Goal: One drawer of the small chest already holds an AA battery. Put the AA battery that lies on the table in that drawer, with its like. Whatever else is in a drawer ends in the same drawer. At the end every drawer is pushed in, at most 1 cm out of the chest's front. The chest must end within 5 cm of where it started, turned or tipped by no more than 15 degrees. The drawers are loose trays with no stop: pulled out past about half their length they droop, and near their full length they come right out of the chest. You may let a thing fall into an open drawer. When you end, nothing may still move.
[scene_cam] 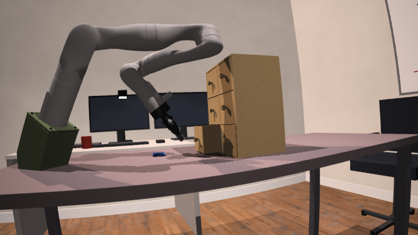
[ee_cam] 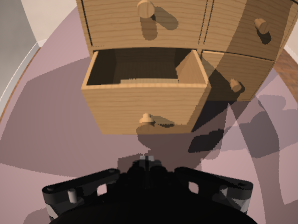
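Note:
The wooden chest (scene_cam: 244, 105) stands on the table with two columns of three drawers. Its bottom drawer nearest the arm (scene_cam: 208, 139) is pulled partly out; the other drawers look pushed in. In the wrist view this open drawer (ee_cam: 143, 92) shows a dark inside with nothing visible in the part I see. My gripper (scene_cam: 180, 137) is shut and empty, hovering just in front of that drawer's knob (ee_cam: 145, 119); its fingertips (ee_cam: 147, 160) meet below the knob. The blue AA battery (scene_cam: 159, 154) lies on the table, left of the chest and below my gripper.
The arm's green base (scene_cam: 45, 141) stands at the table's left end. A second desk behind holds two monitors (scene_cam: 118, 113), a keyboard and a red cup (scene_cam: 86, 142). A black chair (scene_cam: 389, 163) stands at the right.

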Available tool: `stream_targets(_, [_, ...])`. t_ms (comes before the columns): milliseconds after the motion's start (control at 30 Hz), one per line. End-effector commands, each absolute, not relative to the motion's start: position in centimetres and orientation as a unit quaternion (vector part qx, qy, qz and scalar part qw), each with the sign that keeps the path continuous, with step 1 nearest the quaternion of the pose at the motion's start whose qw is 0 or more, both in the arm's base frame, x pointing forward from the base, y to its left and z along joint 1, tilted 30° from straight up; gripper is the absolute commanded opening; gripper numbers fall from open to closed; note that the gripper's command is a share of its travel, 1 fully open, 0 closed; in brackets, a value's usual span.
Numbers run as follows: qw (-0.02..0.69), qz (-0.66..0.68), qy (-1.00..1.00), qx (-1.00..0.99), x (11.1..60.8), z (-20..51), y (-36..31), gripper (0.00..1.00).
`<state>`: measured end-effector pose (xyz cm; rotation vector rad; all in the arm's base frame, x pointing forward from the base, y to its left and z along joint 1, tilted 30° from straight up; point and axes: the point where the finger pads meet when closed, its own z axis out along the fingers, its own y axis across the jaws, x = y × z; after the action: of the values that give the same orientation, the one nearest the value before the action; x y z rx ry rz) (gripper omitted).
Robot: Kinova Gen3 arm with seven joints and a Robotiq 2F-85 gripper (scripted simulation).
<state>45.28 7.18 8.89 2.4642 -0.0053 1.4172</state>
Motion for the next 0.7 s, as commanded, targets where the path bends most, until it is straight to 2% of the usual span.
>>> stream_targets(0, [0.149,0.494,-0.003,0.856,45.5,9.1,7.1,0.0])
stream_targets(667, [0.149,0.494,-0.003,0.856,47.1,9.9,7.1,0.0])
